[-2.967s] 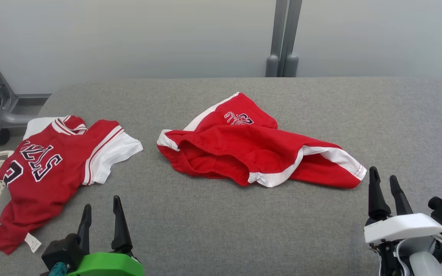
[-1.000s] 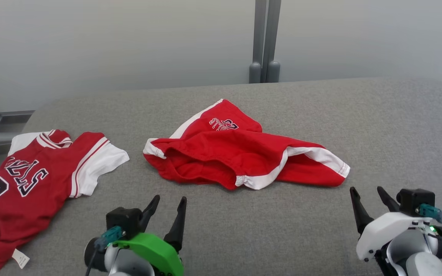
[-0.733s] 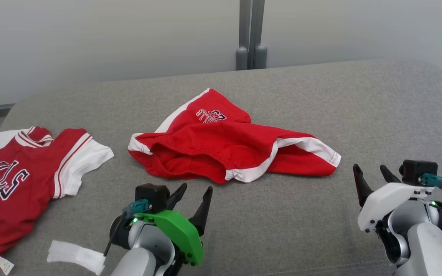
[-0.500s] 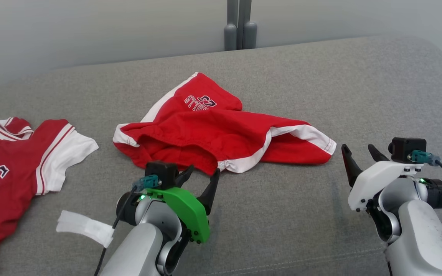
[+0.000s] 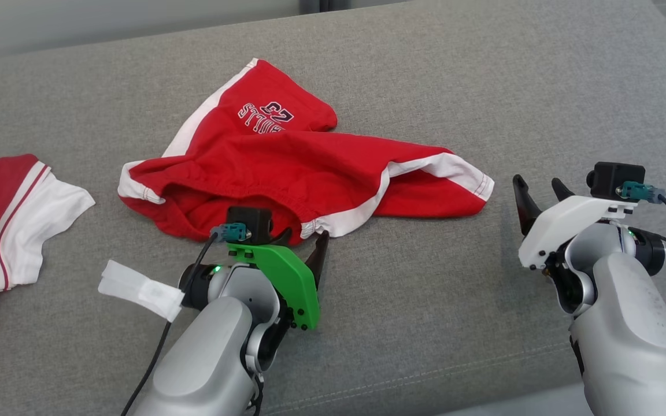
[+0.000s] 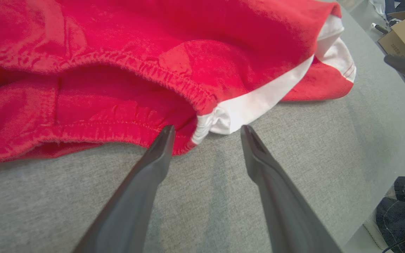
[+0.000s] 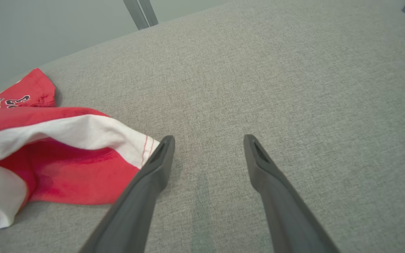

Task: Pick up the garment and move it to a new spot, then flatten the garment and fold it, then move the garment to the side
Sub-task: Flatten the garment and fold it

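Red shorts (image 5: 287, 167), waistband corner between the left gripper's (image 6: 206, 130) parted tips.

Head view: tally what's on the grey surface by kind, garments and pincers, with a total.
Red shorts: 1
Red and white jersey: 1
Pincers: 2 (left pincer, right pincer)
Total: 4
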